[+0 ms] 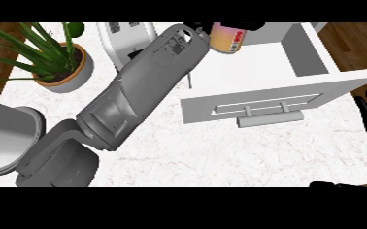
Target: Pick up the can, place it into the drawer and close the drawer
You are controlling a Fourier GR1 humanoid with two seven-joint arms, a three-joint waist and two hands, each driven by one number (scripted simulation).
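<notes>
Can (226, 39) held by L hand (231, 25), over open drawer (251, 70).

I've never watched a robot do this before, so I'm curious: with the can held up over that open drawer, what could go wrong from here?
1. The can hangs at the drawer's back corner, held by the left hand; released there, it might clip the wall or land outside.
2. The forearm stretches across beside the toaster; pulling back could brush it.
3. The drawer's handle is untouched; closing it is still to do.
</notes>
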